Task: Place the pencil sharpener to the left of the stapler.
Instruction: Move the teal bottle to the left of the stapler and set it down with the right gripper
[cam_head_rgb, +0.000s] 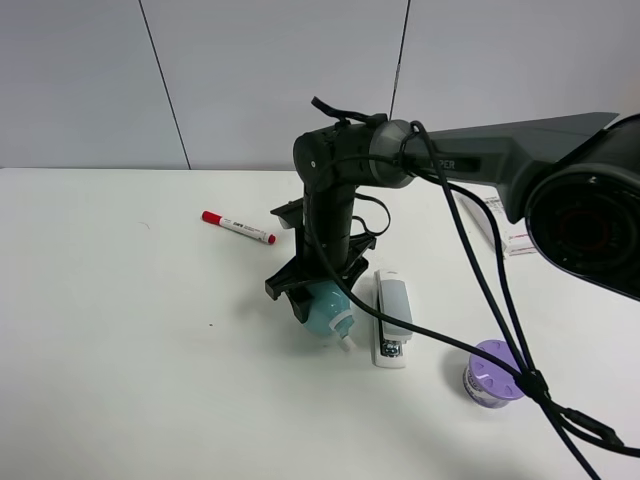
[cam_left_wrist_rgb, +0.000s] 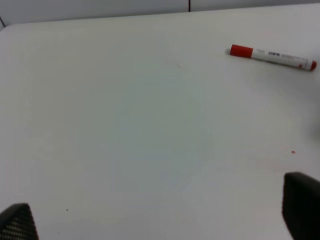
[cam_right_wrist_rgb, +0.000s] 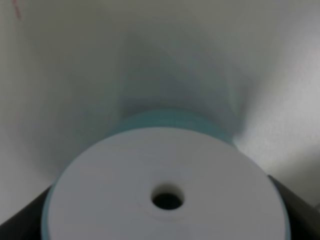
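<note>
Grip on the pencil sharpener (cam_head_rgb: 326, 312)
The right gripper (cam_head_rgb: 314, 294) is clamped round it; the stapler (cam_head_rgb: 392, 318) lies just right of the gripper in the high view, long axes roughly parallel. The left gripper (cam_left_wrist_rgb: 160, 218) gapes open.

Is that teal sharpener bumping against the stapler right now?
Apart. The high view shows a strip of bare white table between the nozzle of the sharpener and the stapler.

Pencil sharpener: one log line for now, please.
right gripper: shut on pencil sharpener | placement: left of stapler, not released | left gripper: open, empty
</note>
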